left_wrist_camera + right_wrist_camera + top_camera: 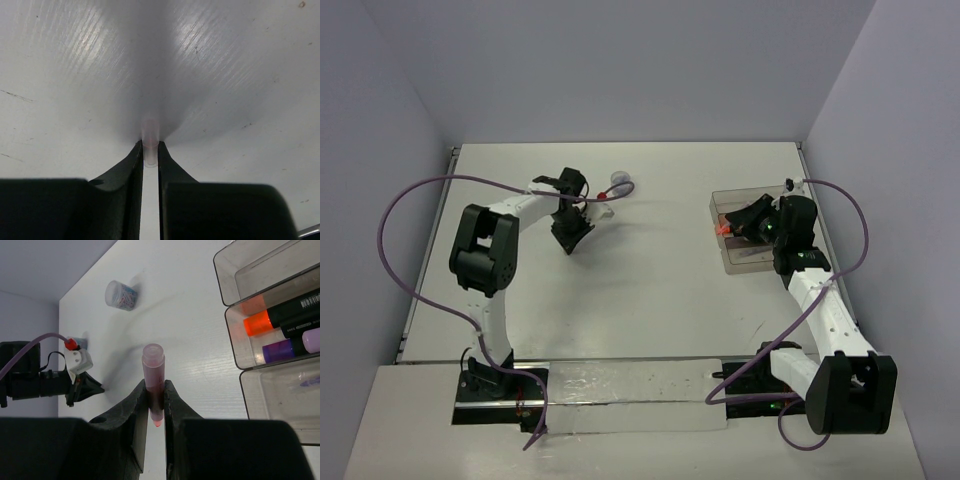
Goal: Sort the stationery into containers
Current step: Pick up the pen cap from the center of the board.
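My left gripper (570, 236) is over the table's far left. In the left wrist view it (150, 148) is shut on a small, clear, pinkish pen (150, 131) cap just over the table. My right gripper (744, 222) hovers at the left side of the clear smoky tray (718, 203) and is shut (156, 386) on a magenta marker (153, 362). The tray (227, 300) has three compartments. Its middle one holds a black marker with an orange-red end (272, 317) and a grey-purple one (290, 346). A round jar (620, 184) stands beyond the left gripper.
The jar (121, 294) holds coloured clips. The left arm (45, 382) shows at the left of the right wrist view. Purple cables loop beside both arms. Grey walls close the table's far and side edges.
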Action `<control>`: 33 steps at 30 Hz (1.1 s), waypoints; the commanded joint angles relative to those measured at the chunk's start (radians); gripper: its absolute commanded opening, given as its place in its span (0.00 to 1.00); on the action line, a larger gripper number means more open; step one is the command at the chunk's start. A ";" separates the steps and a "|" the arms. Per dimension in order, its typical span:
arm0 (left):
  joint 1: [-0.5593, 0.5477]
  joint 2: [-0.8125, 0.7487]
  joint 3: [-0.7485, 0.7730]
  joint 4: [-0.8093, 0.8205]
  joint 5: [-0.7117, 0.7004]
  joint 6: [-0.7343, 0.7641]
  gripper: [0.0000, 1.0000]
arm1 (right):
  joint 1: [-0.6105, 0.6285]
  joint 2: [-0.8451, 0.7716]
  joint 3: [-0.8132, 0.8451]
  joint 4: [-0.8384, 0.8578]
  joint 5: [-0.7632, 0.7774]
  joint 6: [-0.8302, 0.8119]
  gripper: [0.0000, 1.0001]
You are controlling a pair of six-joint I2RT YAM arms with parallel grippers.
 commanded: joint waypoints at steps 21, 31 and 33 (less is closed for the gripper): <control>-0.054 -0.836 0.024 -0.004 0.429 -0.139 0.00 | 0.466 -0.177 0.332 0.322 -0.010 -0.229 0.00; -0.104 -0.994 -0.080 0.123 0.526 -0.267 0.00 | 0.765 -0.063 0.356 0.518 0.028 -0.257 0.00; -0.110 -1.008 -0.101 0.151 0.532 -0.288 0.00 | 0.795 0.001 0.385 0.548 0.031 -0.249 0.00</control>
